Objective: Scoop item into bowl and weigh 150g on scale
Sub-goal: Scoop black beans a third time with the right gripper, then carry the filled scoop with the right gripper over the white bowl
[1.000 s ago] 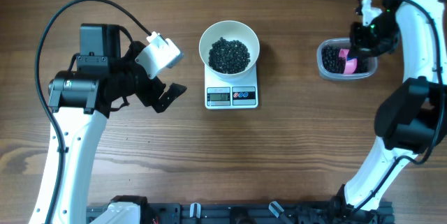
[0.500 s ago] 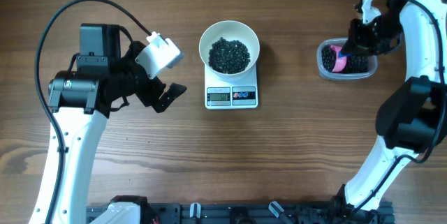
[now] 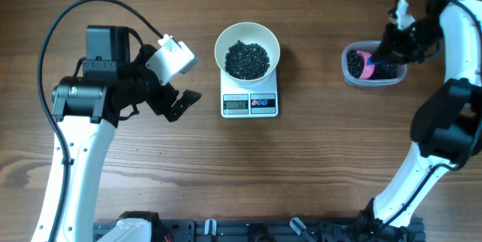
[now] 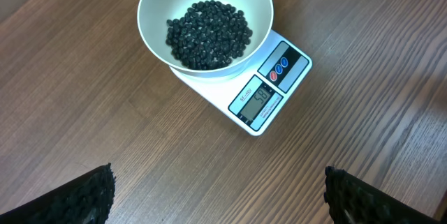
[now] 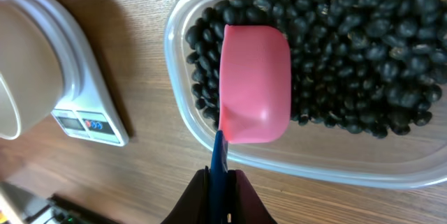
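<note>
Overhead: right arm over tub [image 3: 350,80], right jaws clamping pink scoop [image 3: 367,64]; left jaws spread.

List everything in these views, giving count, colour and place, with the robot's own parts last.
round plain white bowl: one, white, on the scale
tiny round black beans: many, black, heaped in the bowl; more in the tub
small white rectangular digital scale: one, white, table centre
clear rounded-rectangular plastic tub: one, clear, right of the scale
pink plastic scoop with blue handle: one, pink and blue, in the tub
wooden table: one, brown, under everything
left gripper: one, black, open, empty, left of the scale
right gripper: one, black, shut on the scoop's handle
</note>
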You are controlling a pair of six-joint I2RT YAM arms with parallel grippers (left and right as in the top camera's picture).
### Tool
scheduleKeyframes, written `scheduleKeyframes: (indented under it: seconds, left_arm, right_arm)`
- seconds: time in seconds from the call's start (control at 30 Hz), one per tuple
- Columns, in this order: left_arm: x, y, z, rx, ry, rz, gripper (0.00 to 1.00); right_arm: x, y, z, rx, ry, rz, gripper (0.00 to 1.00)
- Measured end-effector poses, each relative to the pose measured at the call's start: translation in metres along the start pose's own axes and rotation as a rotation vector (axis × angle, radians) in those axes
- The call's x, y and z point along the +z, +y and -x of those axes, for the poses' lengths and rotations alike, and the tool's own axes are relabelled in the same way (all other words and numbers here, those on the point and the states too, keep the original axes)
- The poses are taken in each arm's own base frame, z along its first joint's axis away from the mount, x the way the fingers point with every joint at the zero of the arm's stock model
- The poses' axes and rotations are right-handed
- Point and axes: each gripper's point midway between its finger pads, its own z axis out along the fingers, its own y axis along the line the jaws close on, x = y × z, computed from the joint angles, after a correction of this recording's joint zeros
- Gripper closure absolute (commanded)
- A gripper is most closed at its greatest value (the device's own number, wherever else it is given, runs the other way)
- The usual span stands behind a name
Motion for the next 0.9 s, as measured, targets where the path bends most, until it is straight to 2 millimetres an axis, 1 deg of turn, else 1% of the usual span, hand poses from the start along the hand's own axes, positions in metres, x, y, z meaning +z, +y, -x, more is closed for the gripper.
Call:
scheduleKeyframes:
  seconds: [0.13, 0.23, 0.43, 0.53, 0.63, 0.77, 0.87, 0.9]
  left_arm:
    - [0.0, 0.0, 0.0, 0.0, 0.0, 0.0, 0.0]
    - [0.0, 0.0, 0.0, 0.0, 0.0, 0.0, 0.0]
    - [0.0, 0.0, 0.0, 0.0, 0.0, 0.0, 0.0]
    - [0.0, 0.0, 0.0, 0.0, 0.0, 0.0, 0.0]
    - [0.0, 0.0, 0.0, 0.0, 0.0, 0.0, 0.0]
    - [0.0, 0.0, 0.0, 0.0, 0.001, 0.0, 0.0]
    - [0.0, 0.0, 0.0, 0.0, 0.0, 0.0, 0.0]
    - [0.0, 0.0, 0.0, 0.0, 0.0, 0.0, 0.0]
  right_arm:
    - [-0.009, -0.016, -0.002, 0.029, -0.018, 0.12, 0.96]
    - [-0.022, -0.031, -0.002, 0.053, -0.067, 0.2, 0.96]
    - [-0.046, -0.053, -0.008, 0.083, -0.153, 0.312, 0.95]
    - [-0.053, -0.057, -0.009, 0.081, -0.179, 0.346, 0.96]
    - [-0.06, -0.051, -0.004, 0.066, -0.223, 0.408, 0.96]
    - [-0.069, -0.035, 0.004, 0.043, -0.274, 0.505, 0.96]
    - [-0.07, -0.015, 0.01, 0.013, -0.288, 0.567, 0.96]
    - [-0.067, -0.001, 0.012, -0.01, -0.278, 0.589, 0.96]
